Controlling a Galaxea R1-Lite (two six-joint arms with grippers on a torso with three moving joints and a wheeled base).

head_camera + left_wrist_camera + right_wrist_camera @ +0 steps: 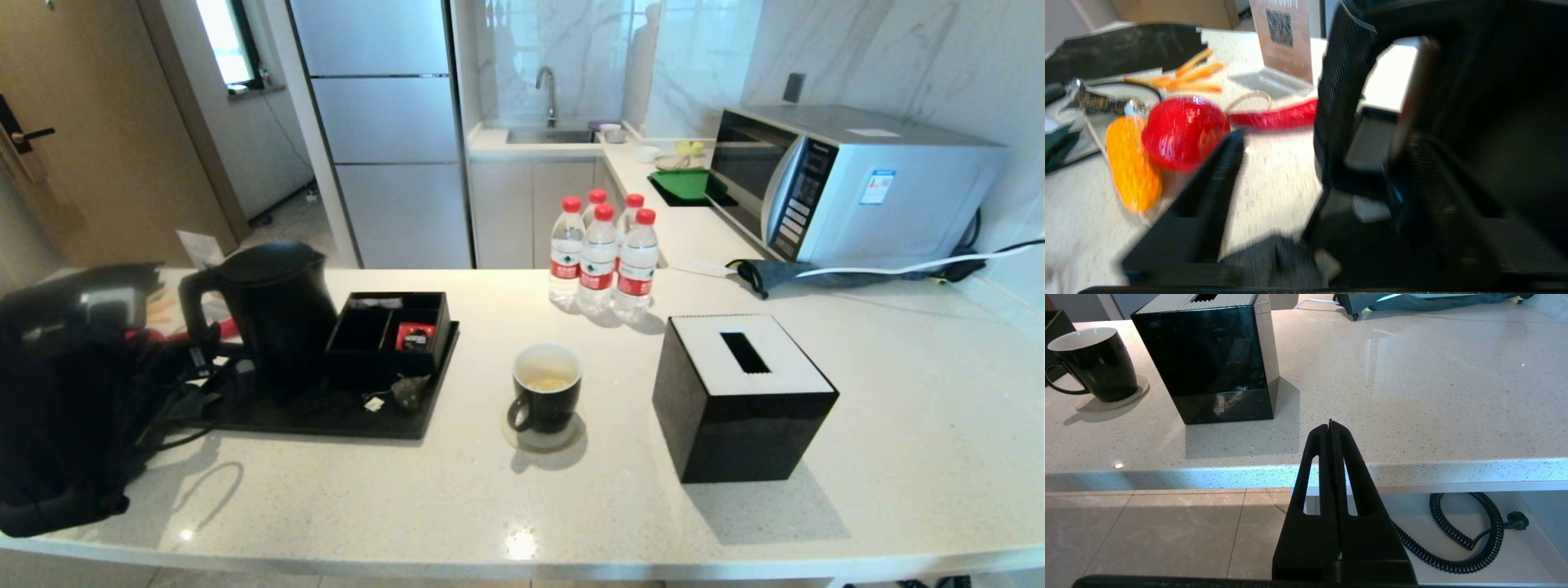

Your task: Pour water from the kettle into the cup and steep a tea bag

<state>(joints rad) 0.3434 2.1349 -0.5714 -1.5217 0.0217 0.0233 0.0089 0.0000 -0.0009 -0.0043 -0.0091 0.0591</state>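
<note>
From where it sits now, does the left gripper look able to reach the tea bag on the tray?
Probably yes. The left gripper is open beside the kettle handle; the tea bag lies uncovered at the tray's front, though the kettle stands between them.

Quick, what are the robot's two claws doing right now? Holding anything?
Left gripper: open, fingers on either side of the kettle handle, not clamped on it.
Right gripper: shut, empty, parked above counter height, just off the edge.
</note>
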